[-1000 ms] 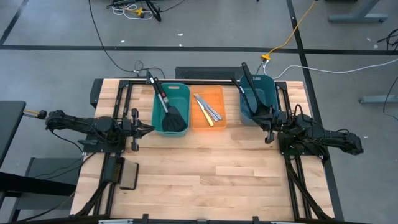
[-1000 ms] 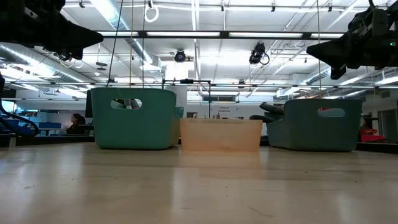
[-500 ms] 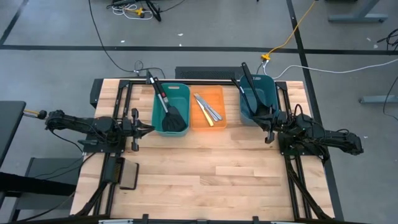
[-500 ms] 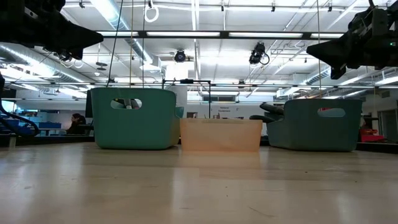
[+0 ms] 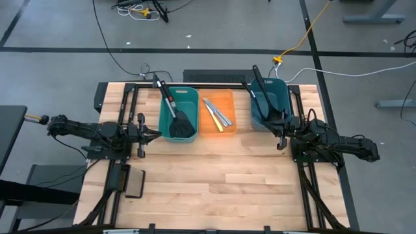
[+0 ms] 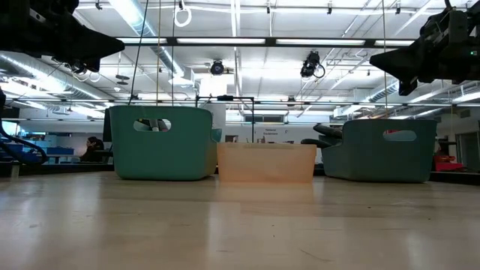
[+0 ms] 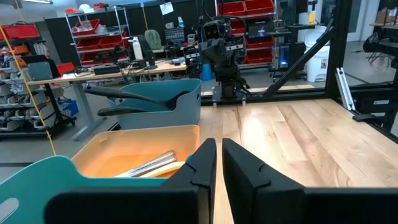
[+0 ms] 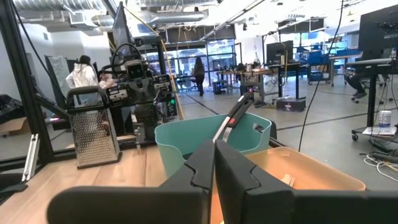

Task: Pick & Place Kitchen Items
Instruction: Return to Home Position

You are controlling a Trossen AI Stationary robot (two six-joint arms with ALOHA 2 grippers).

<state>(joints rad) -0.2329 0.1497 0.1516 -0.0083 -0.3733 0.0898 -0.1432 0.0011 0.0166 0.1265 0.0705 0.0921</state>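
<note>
Two black slotted spatulas (image 5: 182, 123) lie in the left teal bin (image 5: 170, 97), one handle sticking out over its far rim. Two silver knives (image 5: 220, 114) and a pale-yellow knife (image 5: 212, 116) lie in the orange bin (image 5: 224, 96); the silver knives also show in the left wrist view (image 7: 152, 163). Two black ladles (image 5: 261, 91) lie in the right teal bin (image 5: 281, 91), handles over the far rim. My left gripper (image 5: 155, 135) is shut and empty, left of the left teal bin. My right gripper (image 5: 281, 135) is shut and empty, just near of the right teal bin.
A metal box grater stands at the table's near left. The three bins stand in a row at the far middle, as the low view shows: teal (image 6: 161, 142), orange (image 6: 266, 163), teal (image 6: 382, 148). Bare wood (image 5: 221, 182) fills the near half. Metal frame rails run along both sides.
</note>
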